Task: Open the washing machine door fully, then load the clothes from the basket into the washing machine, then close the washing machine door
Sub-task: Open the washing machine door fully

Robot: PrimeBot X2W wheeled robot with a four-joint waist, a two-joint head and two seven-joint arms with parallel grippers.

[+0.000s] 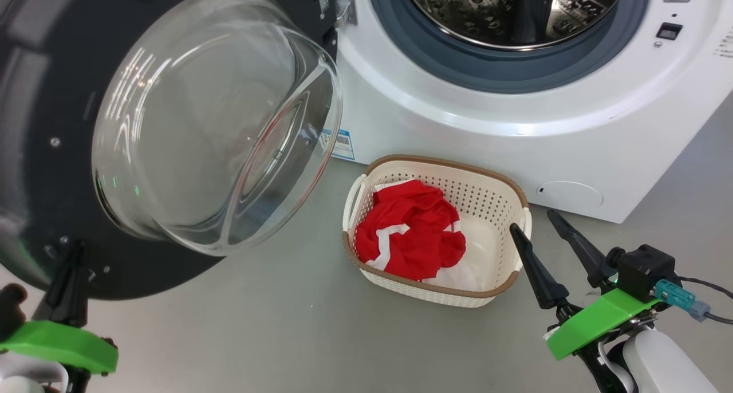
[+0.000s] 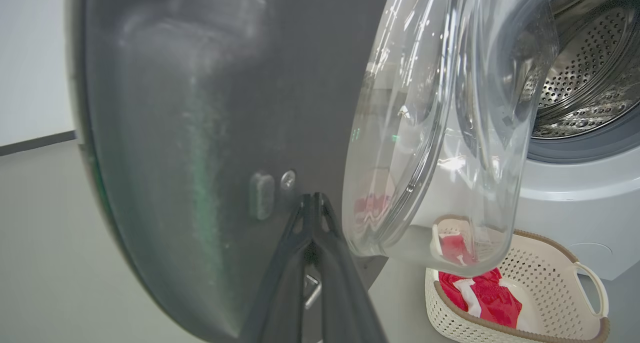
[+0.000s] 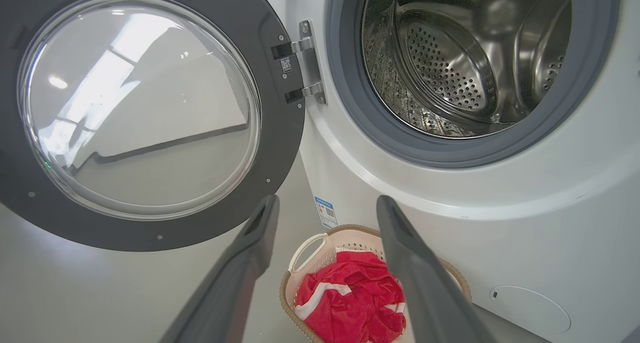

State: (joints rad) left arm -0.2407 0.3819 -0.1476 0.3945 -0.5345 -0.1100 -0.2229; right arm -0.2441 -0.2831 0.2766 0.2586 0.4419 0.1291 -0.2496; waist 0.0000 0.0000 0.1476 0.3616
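Note:
The washing machine door [image 1: 51, 169] stands swung wide open to the left, its clear glass bowl [image 1: 217, 124] bulging toward me. My left gripper [image 1: 71, 252] is shut, its tips resting against the door's dark inner rim [image 2: 200, 133] near the lower edge; in the left wrist view the left gripper [image 2: 312, 200] meets the rim beside a screw. The washing machine [image 1: 544, 124] shows its steel drum [image 3: 465, 58] open. The basket [image 1: 495, 287] sits on the floor before it, holding the red and white clothes [image 1: 409, 230]. My right gripper [image 1: 538, 221] is open, just right of the basket.
Grey floor [image 1: 257, 330] spreads in front of the basket and under the door. The door hinge [image 3: 305, 63] sits at the drum opening's left side. A round filter cap [image 1: 570, 195] is low on the machine's front.

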